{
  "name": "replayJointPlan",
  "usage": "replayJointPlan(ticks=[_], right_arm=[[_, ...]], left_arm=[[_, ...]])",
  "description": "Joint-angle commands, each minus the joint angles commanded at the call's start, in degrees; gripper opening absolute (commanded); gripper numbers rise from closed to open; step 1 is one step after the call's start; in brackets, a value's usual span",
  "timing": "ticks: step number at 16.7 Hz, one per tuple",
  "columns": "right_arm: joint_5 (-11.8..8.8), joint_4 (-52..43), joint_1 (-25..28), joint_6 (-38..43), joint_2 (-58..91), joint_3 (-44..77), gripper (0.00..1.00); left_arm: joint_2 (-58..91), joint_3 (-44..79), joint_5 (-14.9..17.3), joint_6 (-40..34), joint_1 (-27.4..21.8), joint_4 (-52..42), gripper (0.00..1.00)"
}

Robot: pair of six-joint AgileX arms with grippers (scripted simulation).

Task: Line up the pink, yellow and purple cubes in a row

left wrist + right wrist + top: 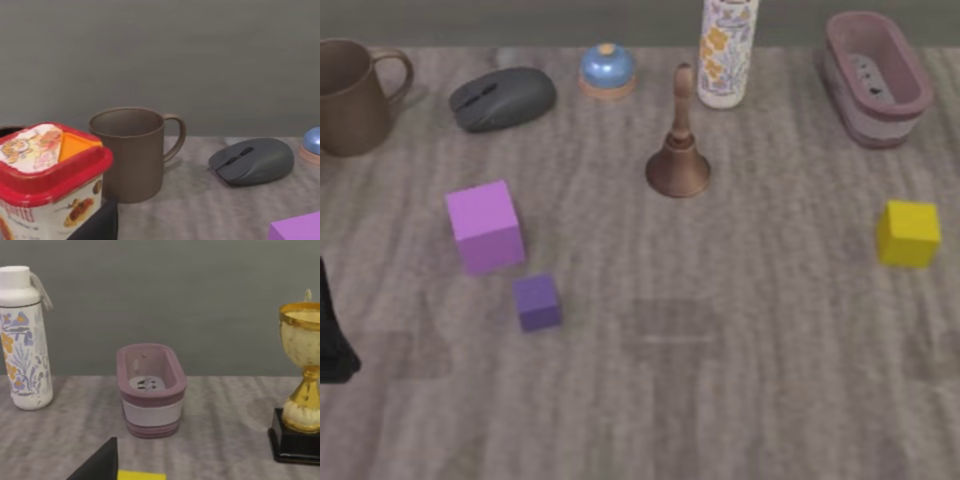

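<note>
Wood-grain table [740, 400]: pink cube [484, 226] beside purple cube [536, 301]; yellow cube [908, 233] far beyond. Gripper openings cannot be told; approach squarely.

Little of the robot's body shows. At the top view's left edge, low down, the left arm [332, 335] appears as a plain black, blocky form. Each wrist view shows one dark, matte, wedge-shaped finger [97, 224] [100, 464] at its lower edge, unmarked.

Pink cube [484, 226], floral white bottle [726, 52]
</note>
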Motion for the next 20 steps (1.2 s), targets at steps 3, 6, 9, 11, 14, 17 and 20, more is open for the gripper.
replayJointPlan(ticks=[3, 6, 9, 11, 14, 17, 20], right_arm=[[0.0, 0.0, 0.0, 0.0, 0.0, 0.0, 1.00], [0.0, 0.0, 0.0, 0.0, 0.0, 0.0, 1.00], [0.0, 0.0, 0.0, 0.0, 0.0, 0.0, 1.00], [0.0, 0.0, 0.0, 0.0, 0.0, 0.0, 1.00], [0.0, 0.0, 0.0, 0.0, 0.0, 0.0, 1.00], [0.0, 0.0, 0.0, 0.0, 0.0, 0.0, 1.00], [0.0, 0.0, 0.0, 0.0, 0.0, 0.0, 1.00]], left_arm=[[0.6, 0.6, 0.0, 0.3, -0.2, -0.4, 1.00], [6.0, 5.8, 0.2, 3.3, -1.9, -3.9, 1.00], [16.9, 15.4, 0.2, 8.7, -4.6, -10.2, 1.00], [27.2, 23.1, 0.1, 13.2, -6.8, -15.6, 1.00], [46.2, 35.8, 0.0, 20.6, -10.6, -24.9, 1.00], [66.0, 48.5, 0.0, 28.3, -14.5, -34.6, 1.00], [83.2, 60.4, 0.1, 35.6, -18.2, -43.7, 1.00]])
